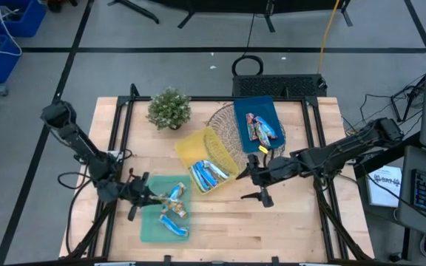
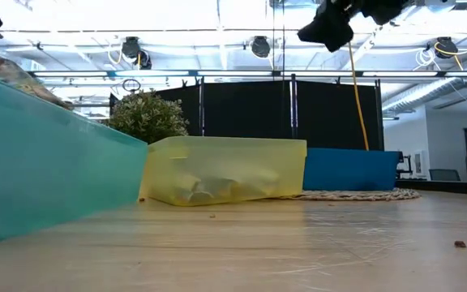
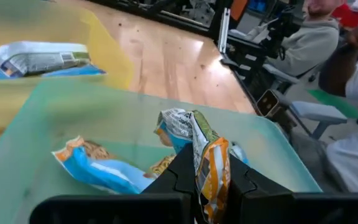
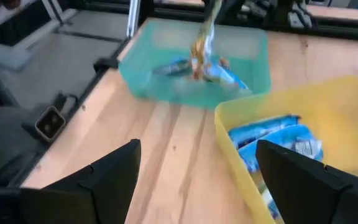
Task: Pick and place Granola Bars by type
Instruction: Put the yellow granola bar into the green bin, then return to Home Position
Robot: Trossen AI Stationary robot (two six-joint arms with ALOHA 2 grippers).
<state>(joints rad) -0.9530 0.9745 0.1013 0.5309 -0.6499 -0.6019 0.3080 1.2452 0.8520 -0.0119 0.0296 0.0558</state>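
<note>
Granola bars (image 1: pixel 174 209) sorted into three trays in the high view: blue-and-gold ones in the green tray (image 1: pixel 148 225), blue-and-white ones (image 1: pixel 207 175) in the yellow tray (image 1: pixel 191 145), blue-and-red ones (image 1: pixel 261 128) in the blue tray (image 1: pixel 244 111). Left gripper (image 1: pixel 152 196) over the green tray's near-left edge, clamped on one blue-and-gold bar (image 1: pixel 162 199). Right gripper (image 1: pixel 251 172) just right of the yellow tray, over bare table (image 1: pixel 287 222). Plant (image 1: pixel 169 108) at the table's back.

Low view: green tray (image 2: pixel 47 170) close up, yellow tray (image 2: pixel 225 170) and blue tray (image 2: pixel 349 170) behind, plant (image 2: pixel 146 116) beyond.

Left wrist view: fingers (image 3: pixel 180 176) pinched on the held bar (image 3: pixel 207 163), above other bars (image 3: pixel 98 165) in the green tray (image 3: pixel 272 149). People seated beyond the table.

Right wrist view: fingers (image 4: pixel 101 180) wide apart, holding nothing; yellow tray (image 4: pixel 328 106) with blue-and-white bars (image 4: pixel 277 140) close by, green tray (image 4: pixel 166 81) farther off.
</note>
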